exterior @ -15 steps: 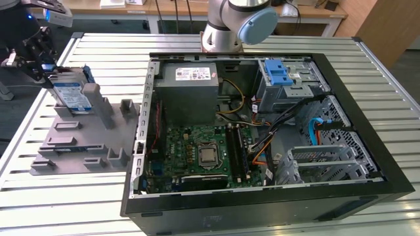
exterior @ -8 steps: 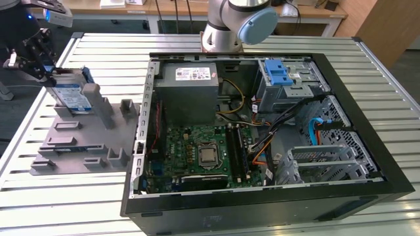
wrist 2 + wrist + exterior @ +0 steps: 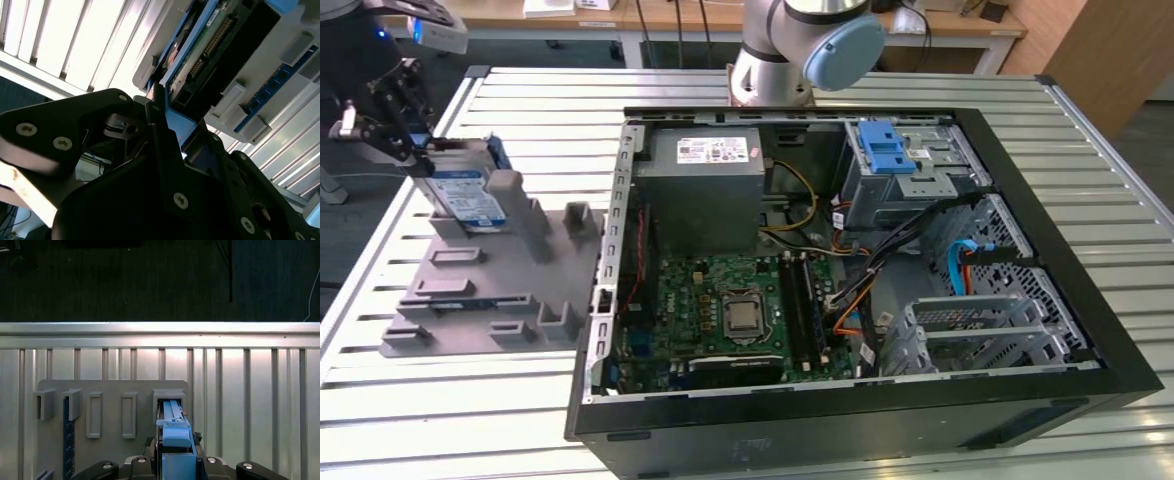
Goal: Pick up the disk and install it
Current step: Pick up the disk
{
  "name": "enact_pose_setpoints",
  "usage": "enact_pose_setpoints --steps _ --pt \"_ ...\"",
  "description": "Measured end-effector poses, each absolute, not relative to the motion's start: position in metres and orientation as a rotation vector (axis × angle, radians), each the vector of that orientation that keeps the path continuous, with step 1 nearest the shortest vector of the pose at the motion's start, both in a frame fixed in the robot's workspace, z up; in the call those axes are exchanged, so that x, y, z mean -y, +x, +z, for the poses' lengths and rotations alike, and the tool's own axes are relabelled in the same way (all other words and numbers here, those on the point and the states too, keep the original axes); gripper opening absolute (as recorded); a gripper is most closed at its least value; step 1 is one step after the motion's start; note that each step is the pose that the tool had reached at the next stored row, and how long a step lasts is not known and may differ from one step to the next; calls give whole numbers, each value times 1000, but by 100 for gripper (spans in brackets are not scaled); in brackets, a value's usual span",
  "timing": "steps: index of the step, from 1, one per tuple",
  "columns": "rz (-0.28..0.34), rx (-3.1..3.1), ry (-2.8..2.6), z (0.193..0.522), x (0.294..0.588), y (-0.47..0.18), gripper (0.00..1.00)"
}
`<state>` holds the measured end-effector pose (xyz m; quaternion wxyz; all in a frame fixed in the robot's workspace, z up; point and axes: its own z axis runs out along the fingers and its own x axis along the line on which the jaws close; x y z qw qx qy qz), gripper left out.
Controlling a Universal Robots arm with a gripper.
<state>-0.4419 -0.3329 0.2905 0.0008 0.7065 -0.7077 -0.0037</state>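
The disk [image 3: 464, 195], a silver drive with a white-and-blue label in a blue bracket, stands on edge in the far slot of a grey holder [image 3: 494, 290] on the exterior view's left. My gripper [image 3: 430, 160] is at its upper edge, shut on the blue bracket. In the first wrist view the disk [image 3: 172, 412] runs from between the fingers into the holder's slot [image 3: 169, 396]. In the second wrist view the black fingers [image 3: 160, 125] clamp the blue frame below the disk's connector edge [image 3: 210, 45].
An open black computer case [image 3: 1067, 300] lies on the slatted metal table [image 3: 440, 420], to the holder's right in the exterior view. Inside are a grey power-supply box [image 3: 700, 190], a motherboard [image 3: 734, 310] and a grey drive cage with a blue latch [image 3: 907, 160]. The arm's base [image 3: 794, 50] stands behind the case.
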Motion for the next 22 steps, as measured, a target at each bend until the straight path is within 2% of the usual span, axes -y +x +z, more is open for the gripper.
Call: enact_pose_setpoints --steps 22 --pt "-10 2243 2195 290 333 -442 36"
